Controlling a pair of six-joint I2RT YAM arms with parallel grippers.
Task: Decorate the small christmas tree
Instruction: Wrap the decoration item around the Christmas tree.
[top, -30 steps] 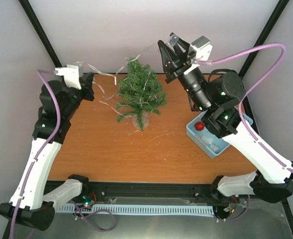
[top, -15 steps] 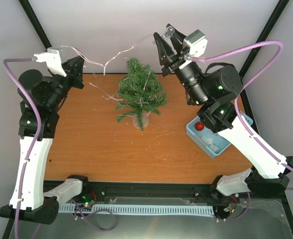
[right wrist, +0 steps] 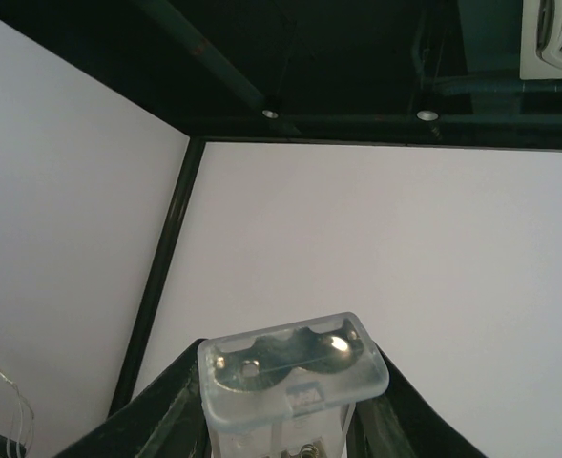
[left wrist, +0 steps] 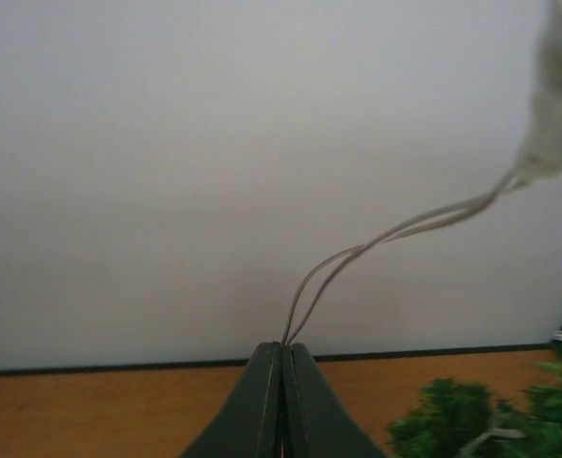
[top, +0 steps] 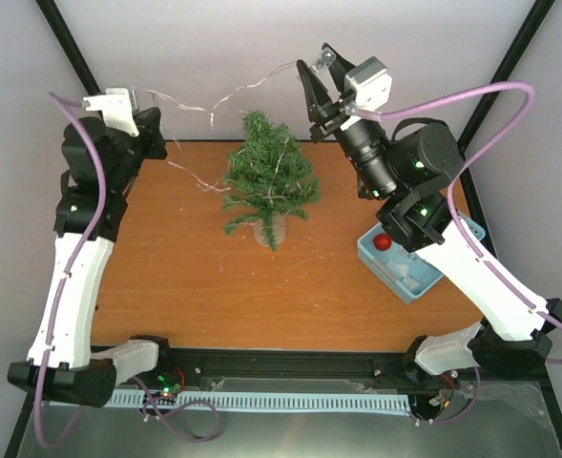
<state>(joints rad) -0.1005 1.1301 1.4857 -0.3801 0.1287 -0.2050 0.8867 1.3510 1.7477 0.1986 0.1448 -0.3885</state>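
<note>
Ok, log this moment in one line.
left end effector: shut on wire | right end effector: gripping battery box | wire: spans both, runs to tree | tree: standing

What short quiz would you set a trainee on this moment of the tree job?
1. True or false: the left fingers are shut on the wire.
2. What do the right fingers hold? A) a bell B) a clear battery box C) a star
3. Fill in: the red ball lies in the blue ____.

Key: 1 true; 2 B; 3 tray.
</note>
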